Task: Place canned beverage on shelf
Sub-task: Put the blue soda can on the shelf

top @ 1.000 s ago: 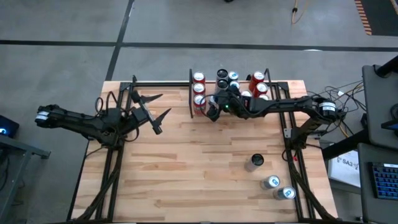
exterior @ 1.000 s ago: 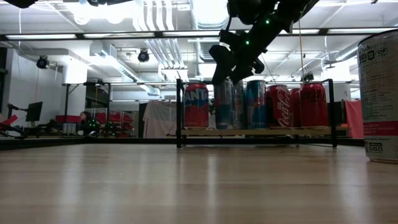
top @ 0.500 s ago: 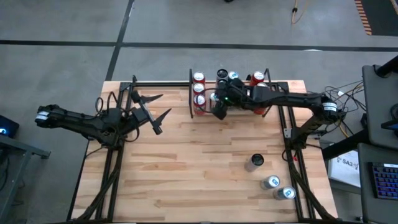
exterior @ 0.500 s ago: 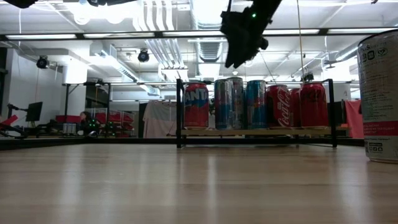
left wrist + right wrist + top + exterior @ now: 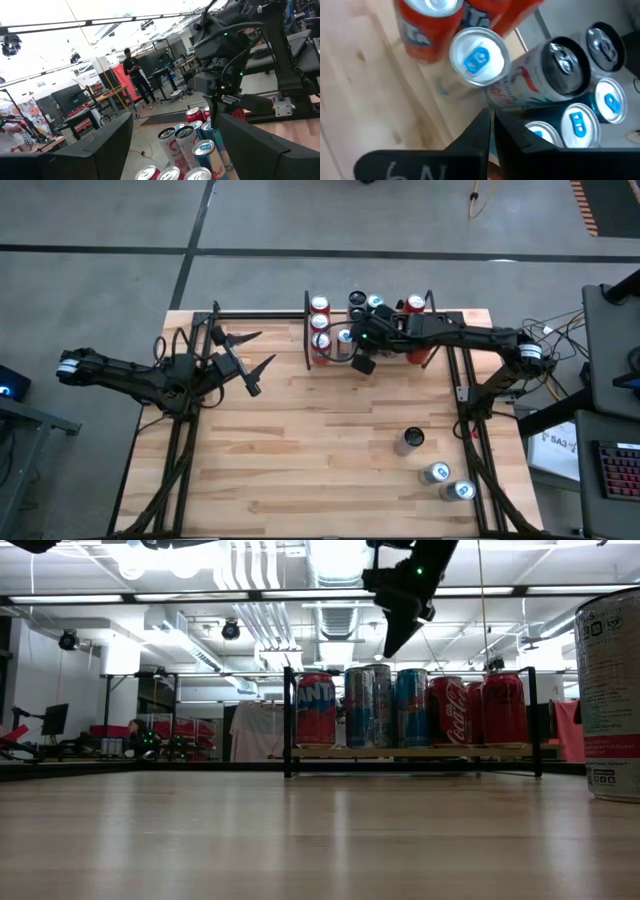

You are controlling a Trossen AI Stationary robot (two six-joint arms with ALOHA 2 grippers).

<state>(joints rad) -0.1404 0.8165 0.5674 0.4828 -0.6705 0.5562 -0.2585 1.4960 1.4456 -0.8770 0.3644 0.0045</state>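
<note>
Red, blue and silver cans (image 5: 400, 707) crowd the shelf (image 5: 312, 362) at the table's far edge, and the right gripper (image 5: 363, 364) hangs above its front edge with its fingers pressed together on nothing. That delivery looks finished; three more cans (image 5: 410, 441) wait near the table's front right corner. Next the right arm stays at the shelf, moving its shut fingers back in over the cans there, while the left gripper (image 5: 250, 360) waits open near the table's left edge.

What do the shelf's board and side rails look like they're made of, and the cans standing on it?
The shelf: its board looks like pale unfinished or lightly sealed wood, with thin matte black rails, probably metal. The cans: likely aluminium, judging by glossy printed walls and bright silvery tops with pull tabs in the right wrist view. The tabletop shows jointed strips of grained wood, butcher-block style.
</note>
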